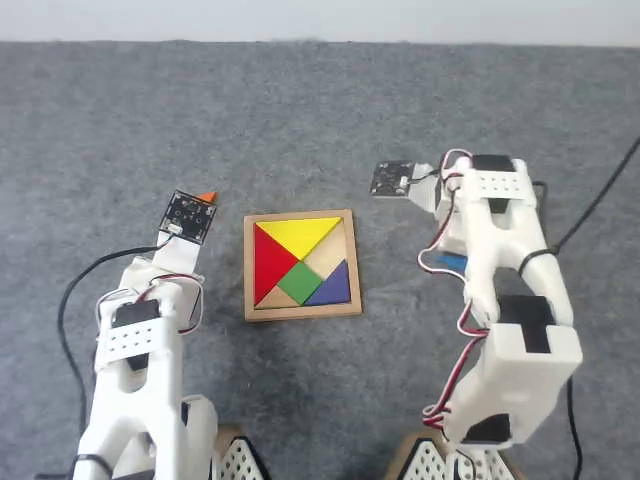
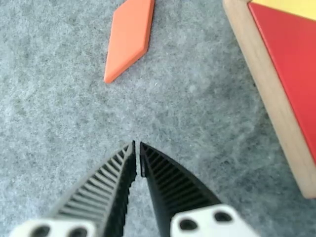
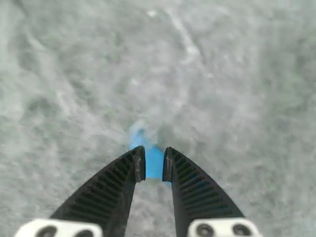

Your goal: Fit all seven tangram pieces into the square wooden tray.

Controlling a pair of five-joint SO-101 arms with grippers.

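Observation:
The square wooden tray [image 1: 249,268] lies mid-table holding red [image 1: 270,262], yellow [image 1: 298,235], green [image 1: 298,283] and purple-blue [image 1: 334,287] pieces, with bare wood patches between them. An orange parallelogram piece [image 2: 130,35] lies on the grey felt beyond the tray's left side, partly under the left arm's camera in the high view [image 1: 207,197]. My left gripper [image 2: 137,146] is shut and holds nothing, short of that piece. My right gripper [image 3: 153,159] is shut on a light blue piece [image 3: 150,154], to the right of the tray [image 1: 452,262].
Grey felt covers the whole table [image 1: 320,120]. The tray's wooden rim [image 2: 269,94] runs close beside my left gripper. Both arm bases stand at the near edge, with cables trailing at the left [image 1: 75,290] and right [image 1: 600,200].

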